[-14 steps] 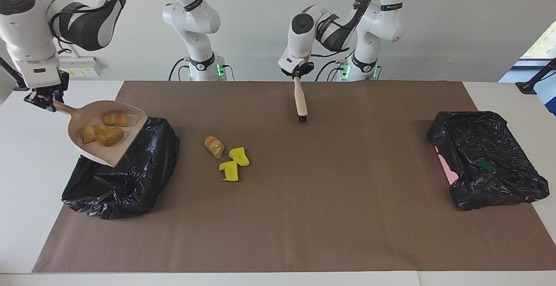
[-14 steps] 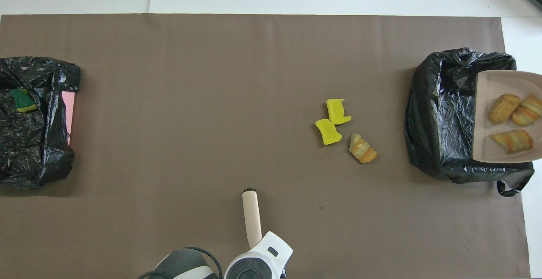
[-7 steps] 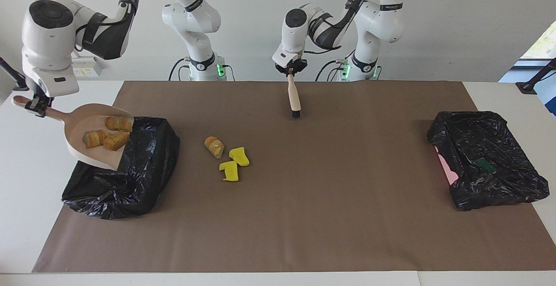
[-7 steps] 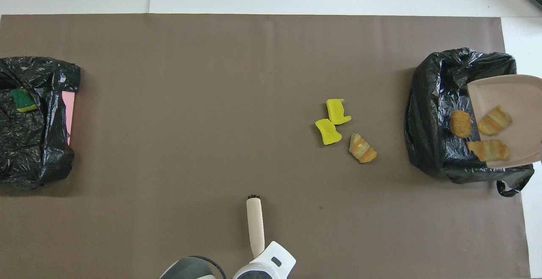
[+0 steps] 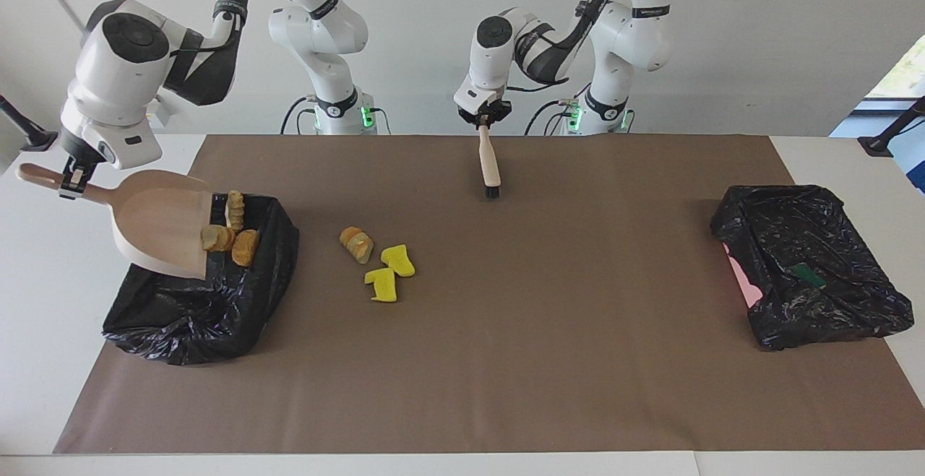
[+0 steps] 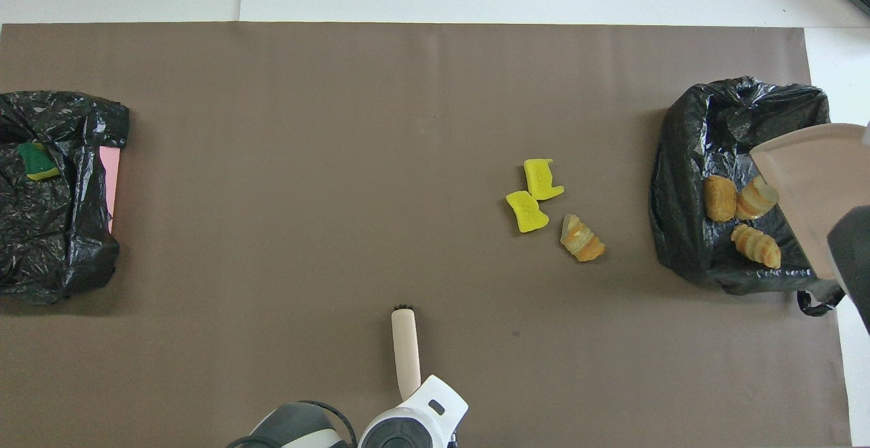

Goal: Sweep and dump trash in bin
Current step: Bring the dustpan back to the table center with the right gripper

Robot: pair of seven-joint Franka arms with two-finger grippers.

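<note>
Tipping steeper than a moment ago, the dustpan [image 5: 155,219] in the right pincer [image 5: 71,181], frame left, spills three pastries [image 5: 231,230] into the bin [image 5: 195,303]; three scraps [image 5: 376,259] remain mid-table; left pincer [image 5: 483,119] grips the brush [image 5: 489,162].

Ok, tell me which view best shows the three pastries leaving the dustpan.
The overhead view: all three pastries show apart, over the open bin bag, off the dustpan. In the facing view they bunch at the tilted dustpan's lip, overlapping one another.
</note>
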